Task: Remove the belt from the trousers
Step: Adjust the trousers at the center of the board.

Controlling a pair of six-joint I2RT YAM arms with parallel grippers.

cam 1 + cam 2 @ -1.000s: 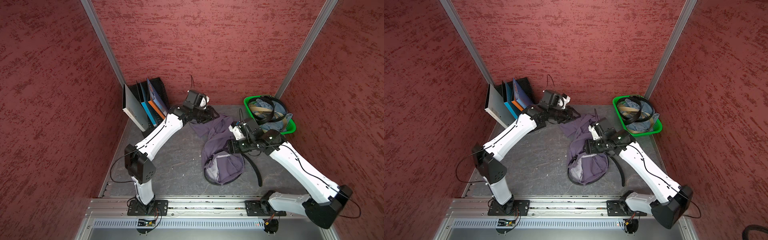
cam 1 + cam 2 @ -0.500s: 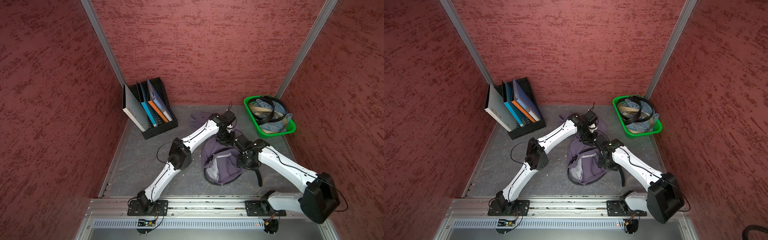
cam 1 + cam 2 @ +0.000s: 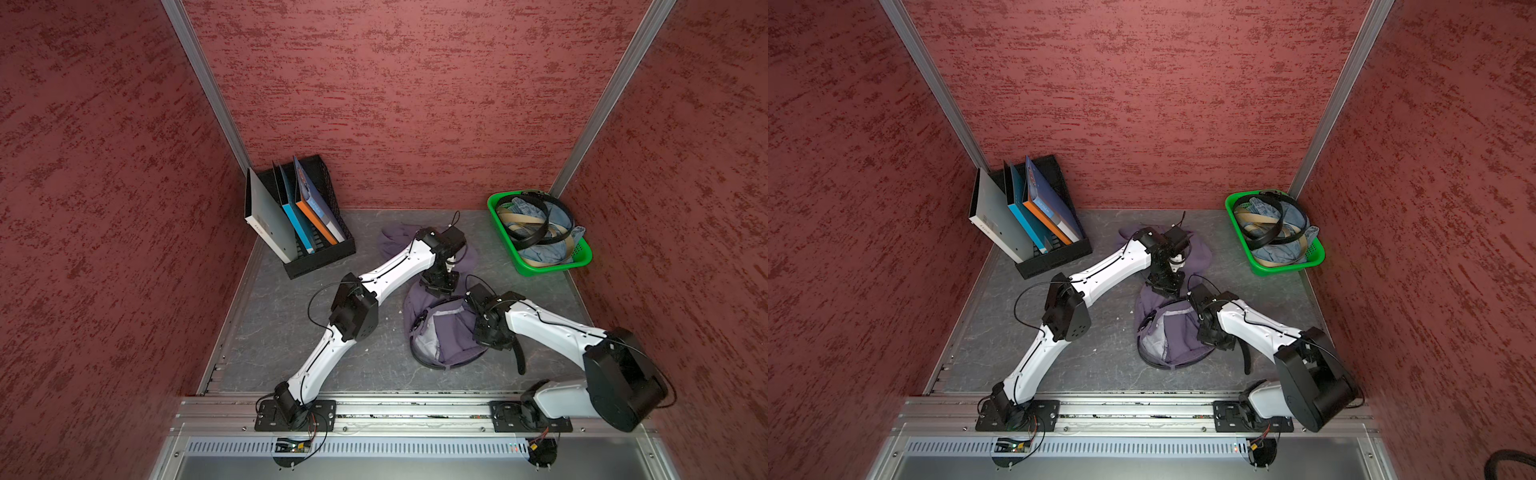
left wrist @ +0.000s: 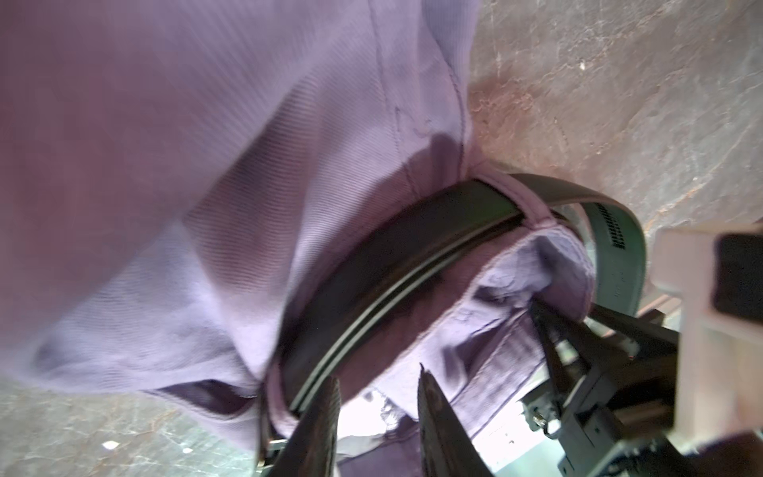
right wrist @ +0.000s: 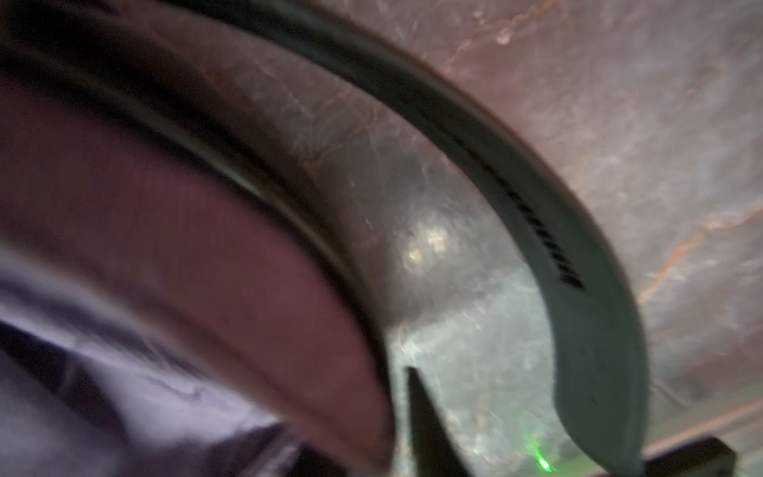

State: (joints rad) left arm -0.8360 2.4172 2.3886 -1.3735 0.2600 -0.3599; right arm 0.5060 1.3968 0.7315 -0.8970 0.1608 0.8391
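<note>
The trousers (image 3: 451,347) lie crumpled mid-table (image 3: 291,332), waist toward the arms' bases. The belt (image 4: 392,256) runs round that waist through the loops, its free end trailing onto the table beside the right arm. The biggest risk, I judge, is the whole garment dragging along with the strap, since soft cloth gives no anchor. The left gripper (image 4: 377,371) is over the far side of the waistband, its jaws a little apart with cloth between them, and I cannot tell whether it pins anything. Next, the strap could jam at a loop; the one crossing it in the left wrist view sits snug. The right gripper (image 3: 492,344), down at the waist's near right, poses a smaller risk. It is closed almost fully, but its wrist view is too blurred to show whether belt, cloth or nothing is caught. A pinch on both layers would haul the trousers too, and a pinch on nothing wastes the pull. The two wrists sit near each other over the waist, so a careless pull might knock them together. A black rack (image 3: 320,257) of folders stands far left, and a green basket (image 3: 548,268) of denim and other belts far right, both well apart from the work. Only the loops and the arms themselves stand in the way.
</note>
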